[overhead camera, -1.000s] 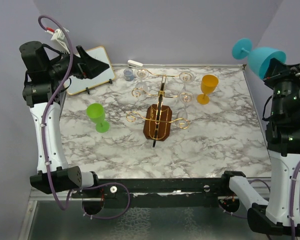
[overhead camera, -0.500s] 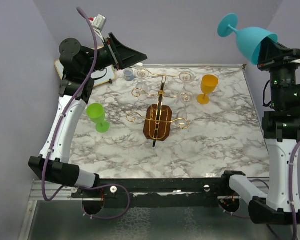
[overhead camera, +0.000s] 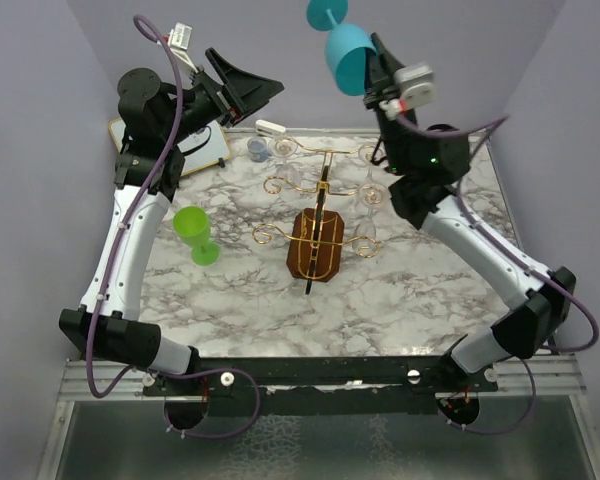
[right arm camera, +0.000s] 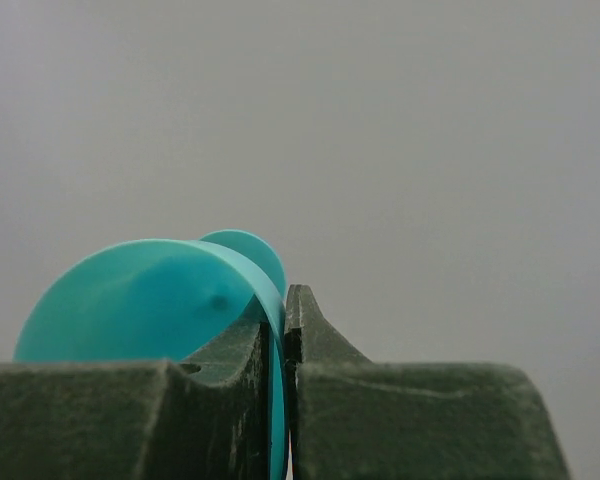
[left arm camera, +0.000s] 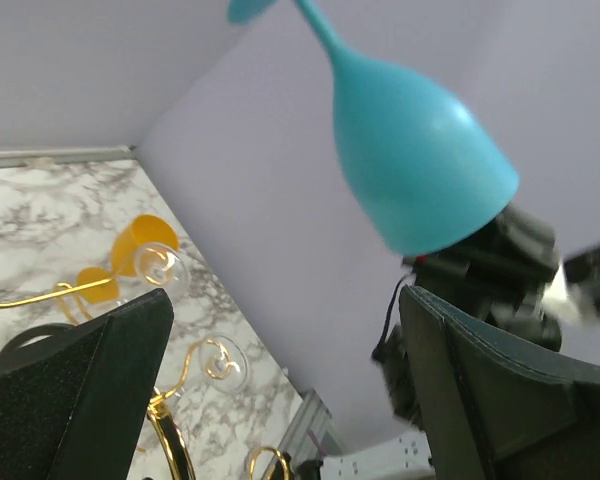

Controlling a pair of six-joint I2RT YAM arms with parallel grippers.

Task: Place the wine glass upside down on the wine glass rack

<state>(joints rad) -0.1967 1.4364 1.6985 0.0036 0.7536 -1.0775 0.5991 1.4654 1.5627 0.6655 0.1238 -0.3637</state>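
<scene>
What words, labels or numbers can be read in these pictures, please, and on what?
None can be read.
The white tag on the left arm's cable and the white module on the right wrist are too small to tell; the visible part of the whiteboard and the teal glass show no print.

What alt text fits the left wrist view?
Upside-down teal wine glass held at its rim by the right gripper. Below left: scrolls of the gold rack and an orange glass on marble table; open left gripper frames the view.
</scene>
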